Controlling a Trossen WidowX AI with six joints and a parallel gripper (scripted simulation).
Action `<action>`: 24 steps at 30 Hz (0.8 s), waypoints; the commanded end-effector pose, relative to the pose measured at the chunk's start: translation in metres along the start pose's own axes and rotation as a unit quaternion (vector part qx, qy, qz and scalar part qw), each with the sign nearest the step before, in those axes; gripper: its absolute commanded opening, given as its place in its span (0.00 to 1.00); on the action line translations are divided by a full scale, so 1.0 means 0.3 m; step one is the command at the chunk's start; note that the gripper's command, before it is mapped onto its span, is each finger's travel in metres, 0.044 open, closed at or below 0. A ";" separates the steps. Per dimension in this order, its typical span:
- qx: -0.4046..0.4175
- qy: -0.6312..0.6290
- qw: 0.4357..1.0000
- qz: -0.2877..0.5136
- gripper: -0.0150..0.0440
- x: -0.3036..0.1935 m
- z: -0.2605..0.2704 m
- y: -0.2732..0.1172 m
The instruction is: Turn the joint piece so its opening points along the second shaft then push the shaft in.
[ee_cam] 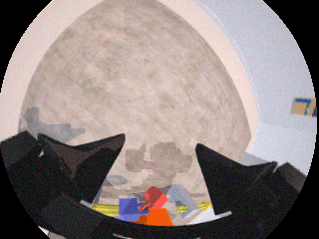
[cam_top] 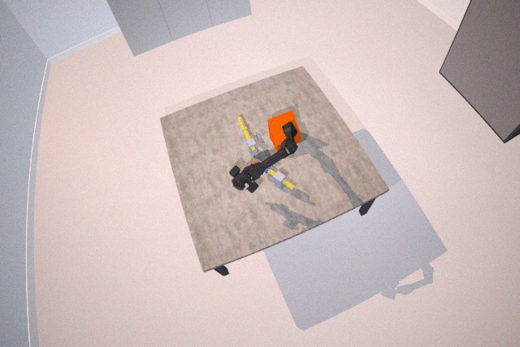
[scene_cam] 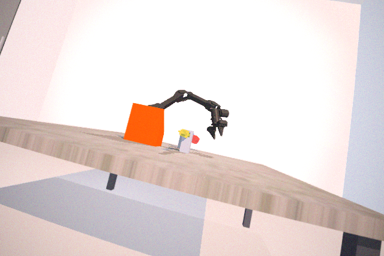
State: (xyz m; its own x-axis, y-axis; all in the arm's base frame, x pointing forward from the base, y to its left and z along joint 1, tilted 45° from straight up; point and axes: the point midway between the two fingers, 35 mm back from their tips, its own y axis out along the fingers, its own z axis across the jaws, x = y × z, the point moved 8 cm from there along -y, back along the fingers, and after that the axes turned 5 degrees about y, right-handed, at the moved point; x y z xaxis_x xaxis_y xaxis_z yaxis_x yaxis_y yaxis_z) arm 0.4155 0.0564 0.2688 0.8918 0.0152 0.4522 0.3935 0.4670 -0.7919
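Observation:
My gripper (cam_top: 244,180) (scene_cam: 217,136) (ee_cam: 160,140) is open and empty. It hangs fingers down, above and off to one side of the red joint piece (cam_top: 256,162) (scene_cam: 195,139) (ee_cam: 155,197), not touching it. The joint piece sits at the blue end (cam_top: 267,170) (ee_cam: 129,208) of the fixed shaft (cam_top: 288,184) (ee_cam: 105,208), which runs through a pale block (cam_top: 279,176). The second yellow shaft (cam_top: 243,126) (ee_cam: 203,205) lies in its own block (cam_top: 251,142) (ee_cam: 182,200), at an angle to the first. A gap separates its tip from the joint piece. I cannot tell exactly where the opening points.
An orange box (cam_top: 278,127) (scene_cam: 144,124) (ee_cam: 157,217) stands on the table (cam_top: 201,137) (scene_cam: 216,169) (ee_cam: 135,75) beside the arm's base, near the second shaft. The arm arches high over the gap between the two blocks in the top view.

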 end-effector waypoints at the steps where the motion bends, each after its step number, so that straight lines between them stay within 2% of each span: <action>1: 0.010 0.042 0.998 0.043 1.00 -0.063 -0.122 -0.001; 16: 0.104 0.232 0.958 0.135 1.00 -0.340 -0.466 -0.094; 24: 0.117 0.254 0.950 0.138 1.00 -0.369 -0.490 -0.106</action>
State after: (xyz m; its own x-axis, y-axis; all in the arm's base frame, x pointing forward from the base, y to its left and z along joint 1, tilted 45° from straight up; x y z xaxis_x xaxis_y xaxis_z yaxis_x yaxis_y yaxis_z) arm 0.3384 -0.0919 0.1850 0.9693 -0.2400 -0.0537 0.1281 0.6790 -0.7228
